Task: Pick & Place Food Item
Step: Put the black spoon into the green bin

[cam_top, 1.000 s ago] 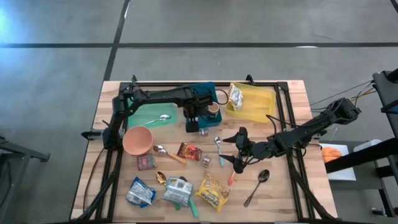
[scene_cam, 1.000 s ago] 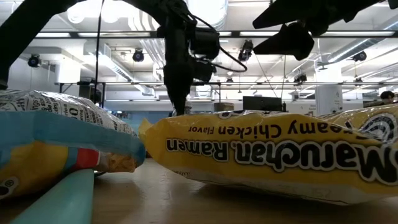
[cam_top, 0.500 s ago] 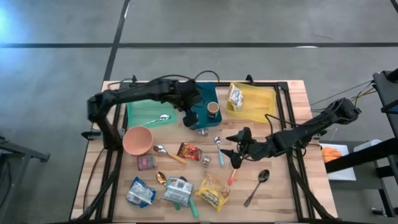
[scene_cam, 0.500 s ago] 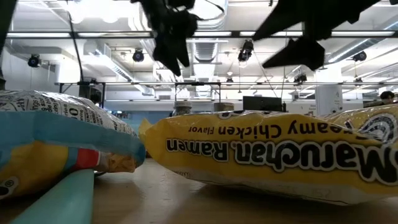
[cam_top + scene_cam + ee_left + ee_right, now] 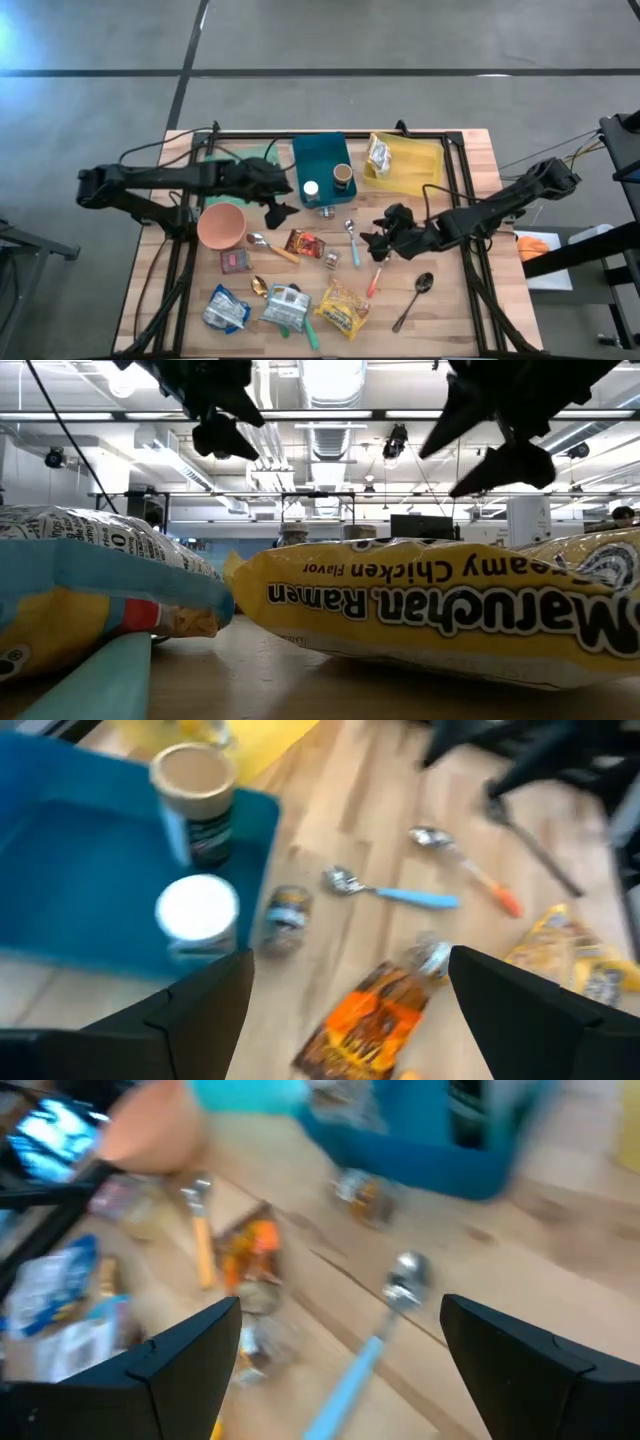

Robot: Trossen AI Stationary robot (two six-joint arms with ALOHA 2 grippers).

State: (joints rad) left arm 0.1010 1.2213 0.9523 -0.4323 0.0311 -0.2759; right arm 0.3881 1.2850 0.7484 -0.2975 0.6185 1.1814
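Observation:
My left gripper [image 5: 278,211] hangs open and holds nothing, just off the near left corner of the teal bin [image 5: 322,160]. In that bin stand a white-lidded can [image 5: 311,188] and a brown-topped can [image 5: 342,174]; the left wrist view shows both the white-lidded can [image 5: 197,915] and the brown-topped can [image 5: 195,805] upright. My right gripper [image 5: 378,241] is open above the table, right of a blue-handled spoon [image 5: 353,243]. An orange packet [image 5: 305,243] lies flat between the two grippers, with a small can [image 5: 330,260] beside it.
A yellow bin [image 5: 418,170] at the back holds a bag [image 5: 380,153]. A pink bowl [image 5: 221,226] stands near the left arm. Near the front edge lie a yellow ramen packet [image 5: 343,308], blue bags [image 5: 225,308], a red packet [image 5: 235,261] and several spoons.
My left gripper has risen out of the teal bin and drawn back toward the table's left and near side, tipping from pointing down to slanting forward, open throughout. The white-lidded can stands where the gripper was. My right gripper has rolled at the wrist, sinking a little and shifting slightly sideways.

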